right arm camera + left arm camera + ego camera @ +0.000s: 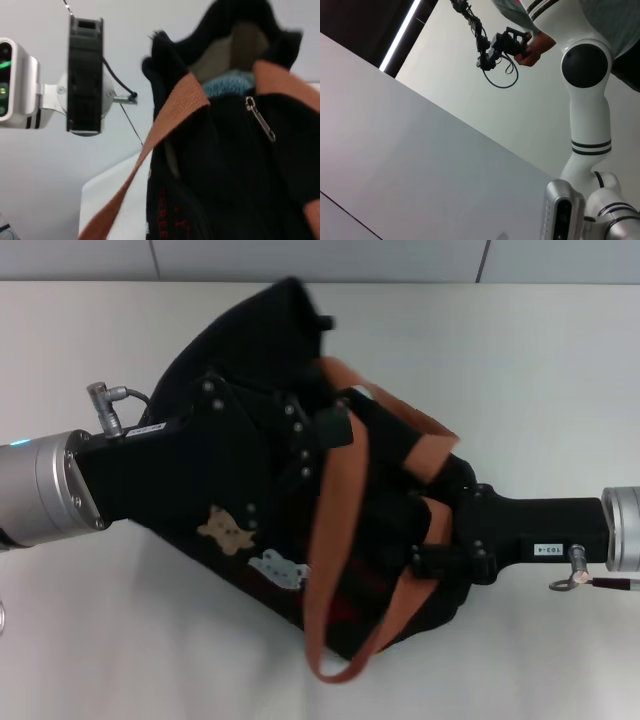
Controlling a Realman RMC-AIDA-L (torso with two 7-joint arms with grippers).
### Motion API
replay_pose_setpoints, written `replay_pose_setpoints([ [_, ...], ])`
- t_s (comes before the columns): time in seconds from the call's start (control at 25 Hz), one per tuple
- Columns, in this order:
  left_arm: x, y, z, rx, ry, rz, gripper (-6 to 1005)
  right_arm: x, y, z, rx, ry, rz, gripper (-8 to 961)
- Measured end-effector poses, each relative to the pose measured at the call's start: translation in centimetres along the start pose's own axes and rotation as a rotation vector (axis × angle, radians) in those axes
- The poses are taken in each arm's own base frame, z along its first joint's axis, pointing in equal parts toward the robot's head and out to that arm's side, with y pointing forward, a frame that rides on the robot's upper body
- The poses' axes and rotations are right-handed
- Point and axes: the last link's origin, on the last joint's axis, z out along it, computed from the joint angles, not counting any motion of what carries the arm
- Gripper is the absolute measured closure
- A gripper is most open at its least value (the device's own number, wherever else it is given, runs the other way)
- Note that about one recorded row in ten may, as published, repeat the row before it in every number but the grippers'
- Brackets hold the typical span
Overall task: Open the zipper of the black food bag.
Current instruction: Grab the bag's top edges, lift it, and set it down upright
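Black food bag (250,470) between left end effector (300,430) and right end effector (440,540) (grips indiscernible).

A plain white worktop (520,370) carries the scene, reaching back to a pale wall. The black food bag (250,490) lies on it near the middle, tipped on its side, one orange-brown handle (335,570) looping onto the surface.

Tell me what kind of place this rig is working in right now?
Probably a robot lab or test room. The black food bag lies on a plain white table against a bare pale wall, and the left wrist view shows a person's hand holding a cabled handheld device beside the robot's body.
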Motion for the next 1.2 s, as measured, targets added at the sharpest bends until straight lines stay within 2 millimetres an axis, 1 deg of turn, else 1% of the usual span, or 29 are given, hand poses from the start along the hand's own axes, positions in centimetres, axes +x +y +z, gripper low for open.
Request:
replay_pose_setpoints([
  [0.16,-0.1,0.1,-0.2,0.013,-0.017,-0.005,1000,0.7,0.3,-0.8,0.008,-0.013,0.001,304],
  [0.32,0.2,0.2,-1.3,0.087,-0.049,-0.012,991,1.6,0.5,-1.6,0.034,-0.022,-0.004,304],
  [0.48,0.9,0.3,-3.8,0.234,-0.107,-0.032,982,1.9,0.5,-2.0,0.052,-0.030,-0.008,303],
  [0.56,1.7,0.9,-5.3,0.289,-0.134,-0.065,978,1.9,0.5,-2.0,0.055,-0.030,-0.012,303],
  [0.68,2.9,1.8,-7.3,0.331,-0.159,-0.132,971,1.9,0.5,-2.0,0.055,-0.026,-0.019,303],
  [0.76,3.3,2.7,-8.0,0.313,-0.181,-0.173,967,2.0,0.5,-2.0,0.056,-0.023,-0.020,302],
  [0.88,3.1,3.7,-8.3,0.304,-0.227,-0.231,960,2.0,0.4,-2.0,0.061,-0.024,-0.019,303],
  [1.04,1.7,4.7,-7.8,0.313,-0.311,-0.277,952,2.0,0.3,-2.0,0.068,-0.020,-0.019,303],
  [1.16,1.2,4.7,-7.5,0.308,-0.312,-0.295,945,2.0,0.3,-2.0,0.068,-0.017,-0.020,303],
  [1.2,0.9,4.5,-7.3,0.304,-0.309,-0.305,910,2.1,0.3,-2.0,0.069,-0.016,-0.021,303],
])
